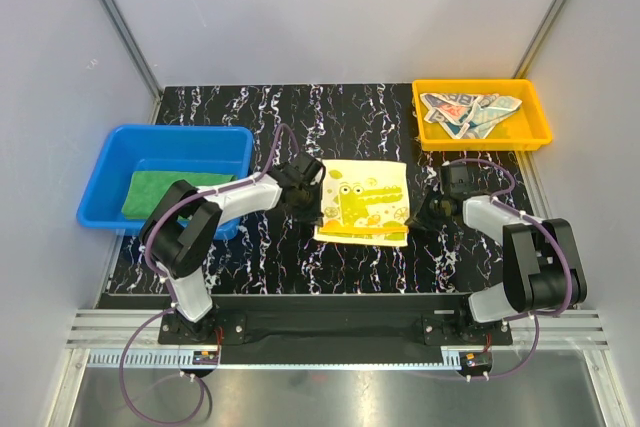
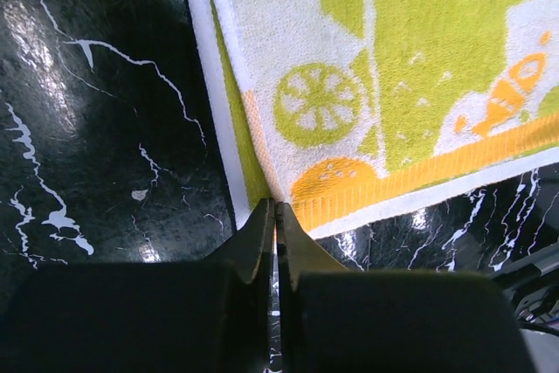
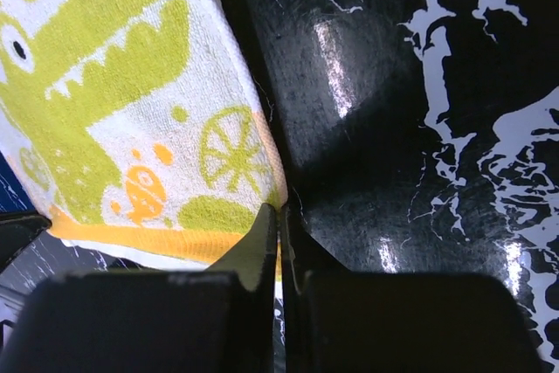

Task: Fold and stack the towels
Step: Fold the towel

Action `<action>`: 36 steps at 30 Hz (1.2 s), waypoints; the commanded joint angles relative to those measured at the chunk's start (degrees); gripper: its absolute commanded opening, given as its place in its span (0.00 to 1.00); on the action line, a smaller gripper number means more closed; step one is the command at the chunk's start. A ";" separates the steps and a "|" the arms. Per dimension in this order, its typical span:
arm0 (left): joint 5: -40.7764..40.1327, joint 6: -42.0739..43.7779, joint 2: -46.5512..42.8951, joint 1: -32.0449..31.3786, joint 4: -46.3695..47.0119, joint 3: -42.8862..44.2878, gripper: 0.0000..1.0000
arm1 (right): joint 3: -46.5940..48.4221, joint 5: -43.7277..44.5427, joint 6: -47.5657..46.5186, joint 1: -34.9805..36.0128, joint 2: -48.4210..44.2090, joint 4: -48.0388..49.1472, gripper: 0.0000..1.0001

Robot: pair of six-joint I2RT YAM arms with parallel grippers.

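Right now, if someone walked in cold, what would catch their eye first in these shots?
The pale yellow crocodile towel spread in the middle of the black marbled table, with the left gripper and right gripper each pinched shut on a corner of it. Next, the blue bin at left holding a folded green towel, and the orange bin at the back right with a crumpled printed towel.

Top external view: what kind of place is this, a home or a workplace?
Probably a robotics test cell, not a home: plain grey panel walls enclose a black marbled table, two robot arms bolted at its near edge pinch a crocodile towel, and a blue bin and an orange bin stand there.
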 commanded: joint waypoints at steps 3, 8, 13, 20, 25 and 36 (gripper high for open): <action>0.10 1.04 -1.03 -0.22 -1.81 4.29 0.00 | 4.69 1.63 -2.34 0.34 -1.13 -3.84 0.13; 1.33 0.69 -0.42 -0.22 -1.37 4.12 0.00 | 4.69 1.09 -2.34 0.42 -0.86 -4.11 0.13; 1.68 1.13 -0.24 -0.66 -1.72 4.47 0.00 | 5.04 0.92 -2.61 0.69 -0.86 -4.19 0.01; 1.95 1.75 0.72 -0.92 -2.51 5.79 0.22 | 6.18 0.74 -2.61 1.13 -0.51 -4.81 0.14; 3.00 1.66 2.04 -1.01 -1.63 5.18 0.12 | 6.27 0.39 -2.43 1.39 -0.25 -4.63 0.13; 1.60 1.84 1.70 -1.01 -2.95 6.14 0.00 | 8.21 0.39 -3.14 1.57 -0.51 -6.48 0.02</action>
